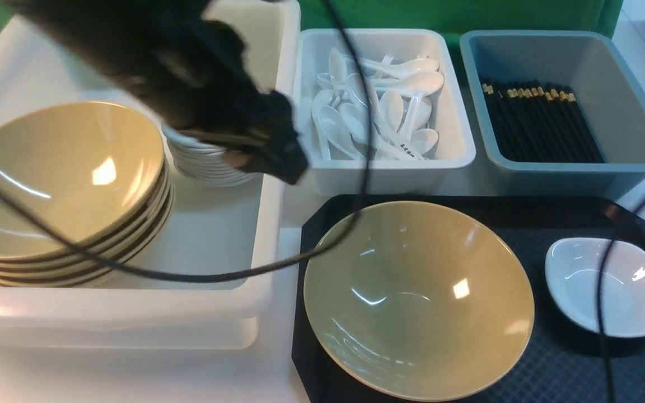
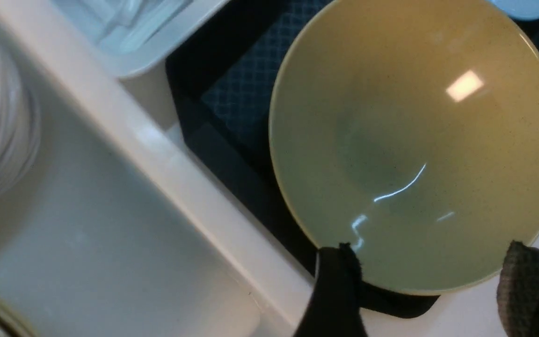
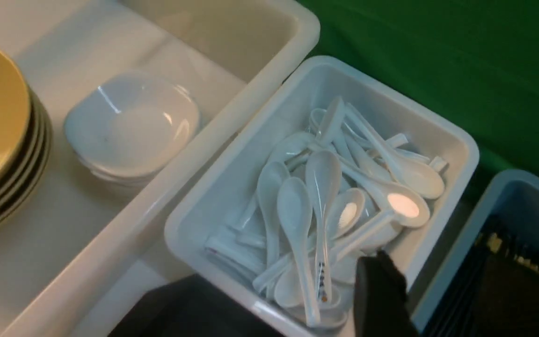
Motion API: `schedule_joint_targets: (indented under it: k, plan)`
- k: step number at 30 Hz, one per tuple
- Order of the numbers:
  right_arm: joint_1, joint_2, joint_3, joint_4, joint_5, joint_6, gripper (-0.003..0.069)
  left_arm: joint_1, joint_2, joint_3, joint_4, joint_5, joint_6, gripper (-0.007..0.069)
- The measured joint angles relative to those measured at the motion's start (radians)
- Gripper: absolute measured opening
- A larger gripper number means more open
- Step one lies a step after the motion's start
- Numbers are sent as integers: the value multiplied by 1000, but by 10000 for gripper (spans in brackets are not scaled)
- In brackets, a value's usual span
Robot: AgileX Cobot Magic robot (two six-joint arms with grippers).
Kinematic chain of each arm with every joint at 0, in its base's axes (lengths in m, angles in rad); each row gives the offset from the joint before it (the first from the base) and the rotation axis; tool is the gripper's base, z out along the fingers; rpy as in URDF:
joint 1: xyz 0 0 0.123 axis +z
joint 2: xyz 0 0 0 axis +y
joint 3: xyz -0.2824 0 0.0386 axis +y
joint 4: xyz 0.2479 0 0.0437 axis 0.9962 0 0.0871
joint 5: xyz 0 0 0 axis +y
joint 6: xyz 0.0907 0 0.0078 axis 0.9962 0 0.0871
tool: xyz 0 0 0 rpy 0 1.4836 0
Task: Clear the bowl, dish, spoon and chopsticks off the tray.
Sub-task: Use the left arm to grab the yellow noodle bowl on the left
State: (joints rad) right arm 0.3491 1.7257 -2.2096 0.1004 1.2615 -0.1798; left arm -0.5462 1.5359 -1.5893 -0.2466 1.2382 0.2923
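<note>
Where the left arm (image 1: 188,73) is caught in the front view, it is seen blurred and stretched slantwise downward from the far left, its tip brought over the right wall of a long white plastic tub (image 1: 266,235). The left gripper (image 2: 428,245) is held with its jaws spread wide and nothing clasped. Framed between them is the near rim of the wide, shallow, glossy mustard-yellow bowl (image 1: 417,296); no touch can be made out. The bowl is set on the flat black rectangular tray (image 1: 552,369) with its diamond-textured surface. The small glossy white rounded-square dish (image 1: 608,285) is set on the same tray, beyond the bowl from these jaws.

Of the right arm only finger ends are shown. The right gripper (image 3: 288,281) is poised over a small white tub (image 3: 466,150), its jaws parted and nothing held. Below and to one side of them a white glossy soup spoon (image 3: 321,281) with dark lettering on its handle is lying on a heap of like spoons (image 3: 372,178). Just beside these jaws a blue-grey tub (image 1: 630,112) is stood, with black gold-banded chopsticks (image 1: 541,123) laid inside.
</note>
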Motion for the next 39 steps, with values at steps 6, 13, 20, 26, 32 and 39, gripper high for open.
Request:
schedule_joint_targets:
  k: [6, 13, 20, 26, 32, 39]
  plan:
    - [0, -298, 445, -32, 0, -20, 185, -143, 201, -131, 174, 5, -86, 456]
    - [0, -592, 900, -39, -66, -11, 179, -175, 367, -209, 237, 1, -119, 456]
    - [0, -793, 1143, -41, -84, -1, 179, -168, 475, -213, 279, -46, -152, 456]
    - [0, -887, 1233, -41, -139, -1, 179, -165, 532, -213, 323, -110, -173, 456]
    - [0, -908, 1245, -41, -171, -1, 179, -163, 568, -213, 339, -121, -209, 451]
    - [0, -908, 1250, -41, -192, -1, 179, -163, 602, -213, 324, -122, -222, 276]
